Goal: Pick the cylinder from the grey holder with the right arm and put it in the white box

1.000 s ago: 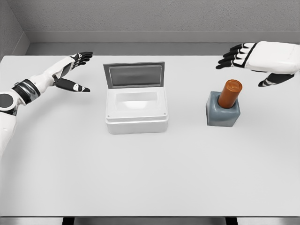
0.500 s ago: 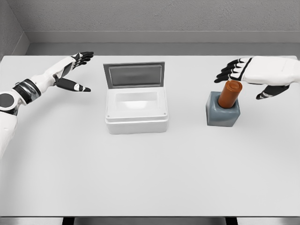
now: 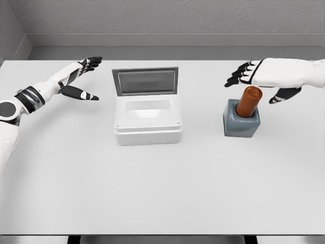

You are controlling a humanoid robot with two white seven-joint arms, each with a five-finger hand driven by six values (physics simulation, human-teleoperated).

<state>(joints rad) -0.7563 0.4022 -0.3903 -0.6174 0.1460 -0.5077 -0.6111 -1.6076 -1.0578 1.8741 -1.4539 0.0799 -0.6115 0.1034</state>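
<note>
- Cylinder [image 3: 249,101] first: we see a short orange-brown piece with a flat, slightly lighter top, standing in the grey holder [image 3: 240,123] and tilted a little to the right.
- Only its upper part shows to us; the lower end sits down in the holder's socket.
- We find the holder, a squat blue-grey block with rounded corners, on the right side of the white table [image 3: 162,188], well apart from the box.
- We look at the right hand [image 3: 266,76] now: it reaches in from the right edge and hovers just above and behind the cylinder's top.
- Its black-tipped fingers [image 3: 237,77] are spread apart and point left, the thumb [image 3: 282,95] hanging down on the right of the cylinder.
- We see nothing held in that hand; whether the thumb touches the cylinder we cannot tell.
- We spot the white box [image 3: 148,122] at the middle of the table, its grey lid [image 3: 145,81] standing open at the far side, interior showing white.
- Over on the far left we have the left hand [image 3: 76,79], raised over the table with fingers spread and thumb pointing right, holding nothing.
</note>
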